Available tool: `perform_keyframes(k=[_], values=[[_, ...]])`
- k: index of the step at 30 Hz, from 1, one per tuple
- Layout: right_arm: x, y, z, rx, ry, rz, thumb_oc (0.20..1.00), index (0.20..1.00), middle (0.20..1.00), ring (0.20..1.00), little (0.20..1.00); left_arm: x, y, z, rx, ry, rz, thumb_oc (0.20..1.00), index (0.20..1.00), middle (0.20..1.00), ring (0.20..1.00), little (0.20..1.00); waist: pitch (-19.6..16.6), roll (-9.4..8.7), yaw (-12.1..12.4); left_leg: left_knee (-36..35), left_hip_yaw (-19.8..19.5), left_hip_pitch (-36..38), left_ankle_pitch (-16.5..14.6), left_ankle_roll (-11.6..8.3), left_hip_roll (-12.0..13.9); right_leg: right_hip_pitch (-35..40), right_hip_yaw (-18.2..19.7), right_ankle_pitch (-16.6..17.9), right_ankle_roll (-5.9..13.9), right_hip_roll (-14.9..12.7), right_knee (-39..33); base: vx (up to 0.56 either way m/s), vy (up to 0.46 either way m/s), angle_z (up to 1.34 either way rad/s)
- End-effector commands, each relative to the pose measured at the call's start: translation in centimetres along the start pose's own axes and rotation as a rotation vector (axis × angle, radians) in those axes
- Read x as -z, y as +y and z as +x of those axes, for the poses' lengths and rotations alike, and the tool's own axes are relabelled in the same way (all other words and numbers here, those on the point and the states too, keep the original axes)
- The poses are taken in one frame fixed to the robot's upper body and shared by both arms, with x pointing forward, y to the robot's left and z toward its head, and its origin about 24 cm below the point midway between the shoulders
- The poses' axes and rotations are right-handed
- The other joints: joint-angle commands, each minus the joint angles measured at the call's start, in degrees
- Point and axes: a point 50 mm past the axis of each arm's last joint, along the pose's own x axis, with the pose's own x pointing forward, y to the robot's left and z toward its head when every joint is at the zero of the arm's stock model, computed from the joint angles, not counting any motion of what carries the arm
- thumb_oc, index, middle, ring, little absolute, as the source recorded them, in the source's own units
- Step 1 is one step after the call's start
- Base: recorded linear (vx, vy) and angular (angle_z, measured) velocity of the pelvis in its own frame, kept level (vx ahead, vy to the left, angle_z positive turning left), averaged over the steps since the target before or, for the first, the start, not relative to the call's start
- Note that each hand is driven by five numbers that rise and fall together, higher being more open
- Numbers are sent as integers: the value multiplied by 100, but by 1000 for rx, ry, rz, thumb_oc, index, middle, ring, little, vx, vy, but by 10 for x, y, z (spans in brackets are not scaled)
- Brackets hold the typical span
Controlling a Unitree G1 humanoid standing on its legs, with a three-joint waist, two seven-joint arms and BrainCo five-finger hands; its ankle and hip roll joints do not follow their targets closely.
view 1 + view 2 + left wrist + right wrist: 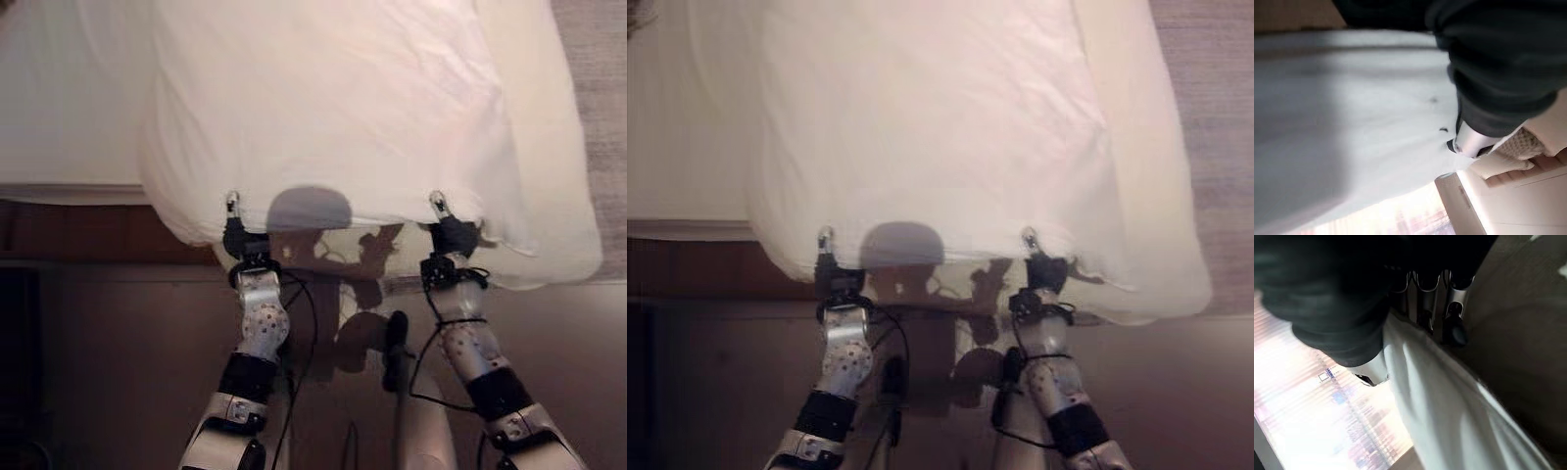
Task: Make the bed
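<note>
A white duvet (333, 108) hangs spread out in front of me over the bed (59, 98), its near edge lifted. My left hand (235, 233) grips that edge on the left, fingers curled into the cloth with one fingertip poking above it. My right hand (446, 227) pinches the same edge on the right. In the left wrist view the thumb (1469, 142) presses against the white cloth (1352, 122). The right wrist view has the fingers (1425, 298) curled over a fold of the duvet (1449, 406). The duvet's right corner (558, 245) sags lower than the rest.
The bare white sheet of the bed shows at the far left, with a dark wooden bed frame (88, 230) below it. Brown floor (118, 362) lies under my arms. Grey carpet (598, 78) runs along the right side.
</note>
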Motion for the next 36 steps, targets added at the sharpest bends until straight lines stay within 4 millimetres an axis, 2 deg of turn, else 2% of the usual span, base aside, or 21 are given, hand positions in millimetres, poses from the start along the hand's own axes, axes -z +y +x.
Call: perform_keyframes(k=[1, 4, 5, 6, 10, 14, 15, 16, 18, 20, 21, 23, 26, 27, 28, 29, 30, 31, 32, 33, 36], values=[[-53, -54, 4, 233, -262, -69, 200, 200, 200, 200, 200, -123, 30, -12, -10, -436, 130, 200, 200, 200, 200, 200, -794, 17, 154, -163, 131, -223, 72, 498, -313, 610, -352, 469, 296, -10, -1275, -37, 676, -77], [-44, -64, -3, 258, -216, -83, 200, 200, 200, 200, 200, -115, 35, -15, -25, -381, 148, 200, 200, 200, 200, 200, -806, -7, 55, -541, 199, -60, 237, 587, -557, 383, 129, -349, 16, 1083, -594, -58, 381, -49], [-44, -64, -3, 258, -216, -83, 200, 200, 200, 200, 200, -115, 35, -15, -26, -381, 148, 200, 200, 200, 200, 200, -812, -10, 56, -548, 202, -63, 243, 588, -559, 375, 133, -349, 17, 1080, -590, -32, 229, -12], [-36, -68, -12, 275, -192, -87, 200, 200, 200, 200, 200, -105, 41, -19, -54, -339, 150, 200, 200, 200, 200, 200, -762, -15, 5, -836, 188, 115, 374, 565, -706, 304, 104, -773, -143, 1774, 108, -10, 172, -15], [-30, -75, -23, 285, -171, -103, 200, 200, 200, 200, 200, -92, 47, -25, -95, -284, 178, 200, 200, 200, 200, 200, -769, 54, -143, -1134, 7, 328, 531, 528, -924, 394, 531, -1056, -415, 2341, 357, 17, 68, 4], [-27, -76, -26, 278, -148, -116, 200, 200, 200, 200, 200, -87, 54, -32, -129, -276, 139, 200, 200, 200, 200, 200, -844, 179, -123, -1158, 63, 263, 617, 481, -876, 649, 443, -830, -382, 2132, -269, -8, -26, 38], [-28, -74, -24, 271, -151, -120, 200, 200, 200, 200, 200, -86, 55, -33, -132, -272, 137, 200, 200, 200, 200, 200, -843, 227, -130, -1062, 120, 194, 634, 390, -865, 749, 378, -794, -365, 2085, -495, -77, -100, -12], [-33, -71, -23, 247, -166, -132, 200, 200, 200, 200, 200, -78, 52, -33, -117, -248, 115, 200, 200, 200, 200, 200, -676, 323, -196, -183, 552, -187, 841, -12, -729, 907, 308, -822, -440, 1988, -608, -84, -101, 0], [-36, -72, -22, 235, -172, -159, 200, 200, 200, 200, 200, -73, 51, -34, -104, -231, 102, 200, 200, 200, 200, 200, -612, 357, -205, 69, 652, -221, 806, -81, -640, 873, 251, -877, -515, 1975, -457, -75, -102, 36], [-35, -70, -22, 221, -171, -148, 200, 200, 200, 200, 200, -71, 52, -34, -108, -225, 90, 200, 200, 200, 200, 200, -600, 350, -203, 138, 531, -203, 690, -2, -677, 805, 220, -932, -525, 1993, -283, -45, -64, 54], [-32, -67, -21, 216, -161, -140, 200, 200, 200, 200, 200, -69, 53, -34, -118, -221, 89, 200, 200, 200, 200, 200, -628, 287, -219, 152, 404, -203, 394, 263, -611, 672, 264, -983, -504, 1963, -52, -44, -24, 17], [-32, -67, -21, 217, -163, -133, 200, 200, 200, 200, 200, -70, 53, -35, -116, -220, 97, 200, 200, 200, 200, 200, -645, 250, -235, 182, 376, -270, 344, 324, -464, 634, 279, -1016, -493, 1915, -17, -37, 0, 9], [-33, -63, -18, 199, -175, -116, 200, 200, 200, 200, 200, -79, 45, -34, -72, -255, 123, 200, 200, 200, 200, 200, -687, 22, -105, -323, -540, -290, 594, 316, 49, 506, 460, -1022, -448, 1743, 73, -14, 108, 1], [-33, -62, -18, 204, -179, -115, 200, 200, 200, 200, 200, -82, 46, -34, -82, -270, 130, 200, 200, 200, 200, 200, -697, 4, -90, -865, -884, -116, 908, 252, 319, 446, 524, -1077, -463, 1752, 190, -9, 213, -37], [-33, -62, -18, 207, -182, -115, 200, 200, 200, 200, 200, -83, 46, -33, -86, -279, 130, 200, 200, 200, 200, 200, -712, 31, -90, -1243, -1024, -35, 1142, 180, 606, 377, 564, -1132, -468, 1753, 291, -41, 451, -41], [-36, -66, -17, 223, -196, -128, 200, 200, 200, 200, 200, -81, 44, -31, -82, -274, 142, 200, 200, 200, 200, 200, -752, 93, -120, -1680, -904, 102, 1404, 65, 986, 305, 588, -1129, -372, 1585, 331, -41, 387, -20], [-37, -66, -17, 223, -196, -128, 200, 200, 200, 200, 200, -81, 44, -31, -82, -273, 142, 200, 200, 200, 200, 200, -744, 91, -114, -1701, -895, 125, 1410, 65, 988, 312, 594, -1135, -372, 1584, 337, -60, 656, -5], [-39, -70, -18, 240, -201, -139, 200, 200, 200, 200, 200, -75, 47, -29, -86, -243, 158, 200, 200, 200, 200, 200, -755, 214, -168, -1854, -415, 348, 1236, -25, 913, 354, 504, -894, -97, 1251, 215, -32, 370, 3], [-39, -70, -18, 240, -201, -139, 200, 200, 200, 200, 200, -75, 47, -29, -86, -243, 157, 200, 200, 200, 200, 200, -767, 216, -166, -1855, -416, 328, 1249, -24, 913, 341, 504, -873, -95, 1252, 198, -93, 747, 12], [-38, -71, -16, 245, -195, -155, 200, 200, 200, 200, 200, -71, 50, -29, -81, -215, 170, 200, 200, 200, 200, 200, -768, 189, -169, -1494, -473, 189, 1004, 19, 465, 343, 637, -407, 86, 922, -319, -85, 578, 16], [-34, -69, -14, 246, -173, -175, 200, 200, 200, 200, 200, -73, 53, -31, -79, -196, 231, 200, 200, 200, 200, 200, -781, 127, -134, -1084, -260, 46, 639, 278, -77, 460, 761, 245, 203, 446, -1089, -44, 652, 2]])
